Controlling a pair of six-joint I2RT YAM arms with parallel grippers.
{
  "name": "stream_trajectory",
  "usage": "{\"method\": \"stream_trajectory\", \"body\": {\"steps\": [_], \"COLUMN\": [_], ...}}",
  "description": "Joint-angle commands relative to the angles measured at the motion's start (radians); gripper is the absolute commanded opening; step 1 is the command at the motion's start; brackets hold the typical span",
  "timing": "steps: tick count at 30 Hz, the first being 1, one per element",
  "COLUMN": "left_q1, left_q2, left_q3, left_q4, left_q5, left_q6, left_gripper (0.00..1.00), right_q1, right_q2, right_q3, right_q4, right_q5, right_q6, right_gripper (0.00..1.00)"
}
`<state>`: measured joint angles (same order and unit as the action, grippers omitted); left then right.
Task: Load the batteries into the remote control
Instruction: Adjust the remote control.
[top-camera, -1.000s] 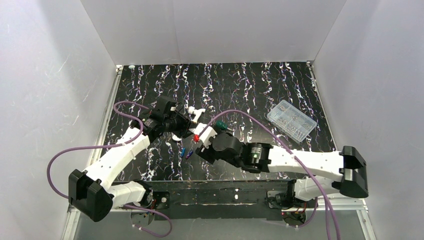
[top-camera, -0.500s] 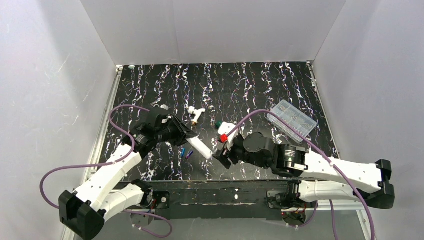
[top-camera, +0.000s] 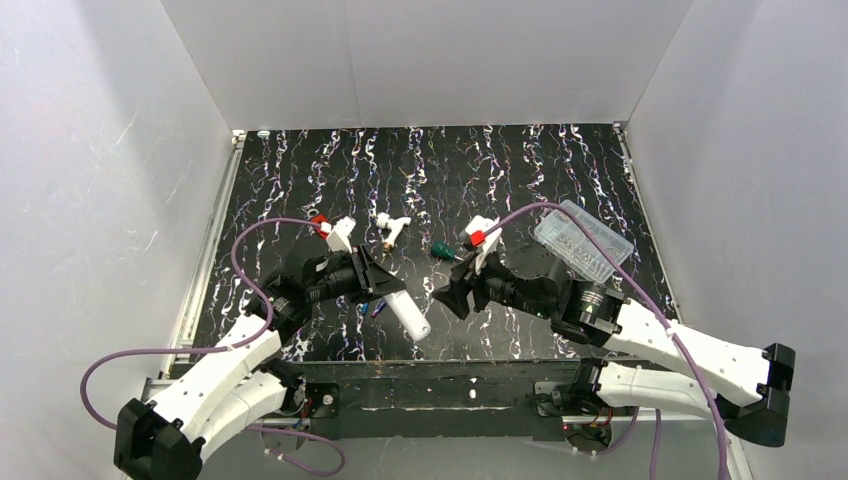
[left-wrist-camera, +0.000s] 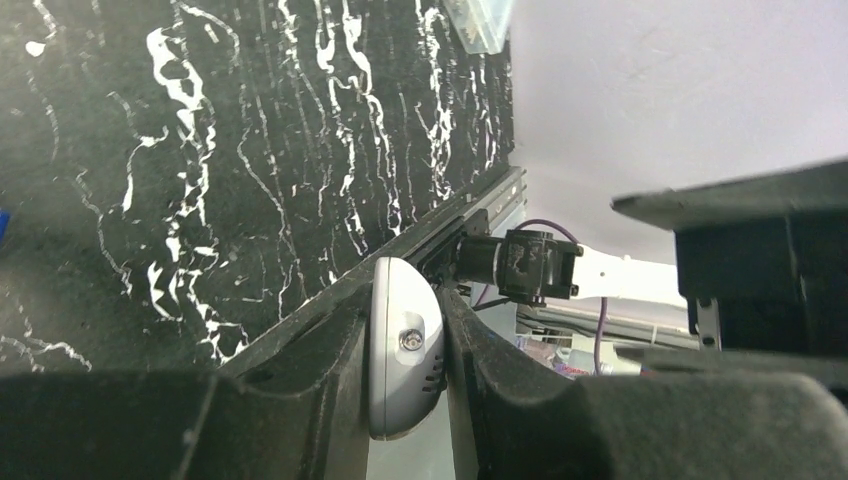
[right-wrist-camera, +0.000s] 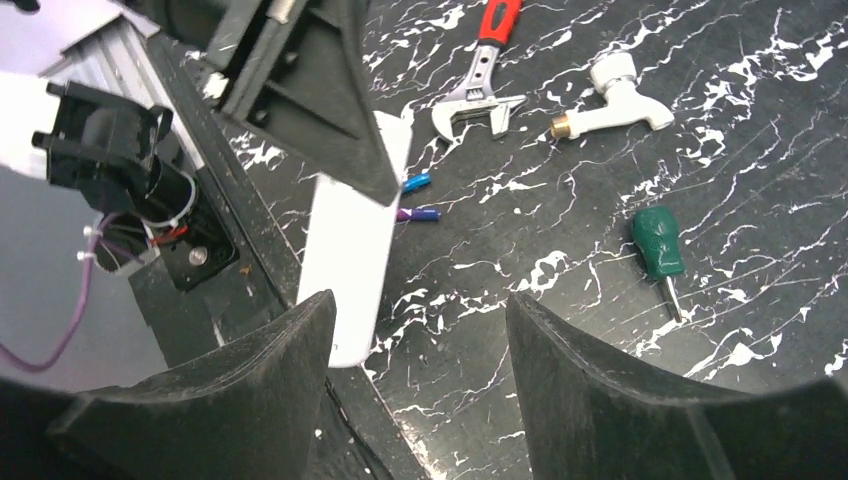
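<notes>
My left gripper (top-camera: 377, 283) is shut on the remote control (top-camera: 407, 313), a slim white bar that sticks out toward the near table edge. In the left wrist view its rounded end (left-wrist-camera: 403, 352) is pinched between both fingers of the left gripper (left-wrist-camera: 402, 312). The right wrist view shows the remote control (right-wrist-camera: 352, 245) lifted over the mat. The batteries lie on the mat beside it, one blue (right-wrist-camera: 415, 182) and one purple (right-wrist-camera: 419, 214); from above they show as a small blue-purple pair (top-camera: 377, 308). My right gripper (top-camera: 455, 292) (right-wrist-camera: 420, 312) stands open and empty, just right of the remote.
A green-handled screwdriver (top-camera: 441, 249) (right-wrist-camera: 655, 243) and a white pipe fitting (top-camera: 392, 228) (right-wrist-camera: 612, 98) lie mid-table. A red-handled wrench (right-wrist-camera: 480, 80) lies by the batteries. A clear plastic box (top-camera: 583, 240) sits at the right. The black front rail (top-camera: 450, 372) runs near the remote.
My left arm has pulled back toward the near edge, carrying the remote with it. My right arm has swung right and back, its open gripper now facing the remote.
</notes>
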<state>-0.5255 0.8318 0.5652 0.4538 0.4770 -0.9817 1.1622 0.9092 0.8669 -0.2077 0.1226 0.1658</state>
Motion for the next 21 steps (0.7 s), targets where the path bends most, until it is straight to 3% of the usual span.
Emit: {"method": "stream_trajectory", "body": {"steps": [1,5,11,21], "left_q1": [0.001,0.001,0.001,0.001], "left_q2": [-0.040,-0.047,-0.032,-0.051], "left_q3": [-0.018,-0.041,-0.038,0.056], "left_q4": [0.164,0.244,0.304,0.022], "left_q5": [0.119,0.154,0.173,0.055], "left_q6": [0.055,0.056,0.044,0.118], "left_gripper": [0.00,0.00,0.00,0.00], "right_q1": [-0.062,-0.068,-0.068,-0.066], "right_q2": [-0.067,-0.113,-0.048,0.111], "right_q3": [-0.060,-0.140,-0.111,0.003], "right_q4": [0.160,0.279,0.244,0.135], "right_q5": [-0.089,-0.183,-0.249,-0.191], "right_q6": [0.097,0.066,0.066,0.094], "right_gripper": [0.70,0.74,0.81,0.85]}}
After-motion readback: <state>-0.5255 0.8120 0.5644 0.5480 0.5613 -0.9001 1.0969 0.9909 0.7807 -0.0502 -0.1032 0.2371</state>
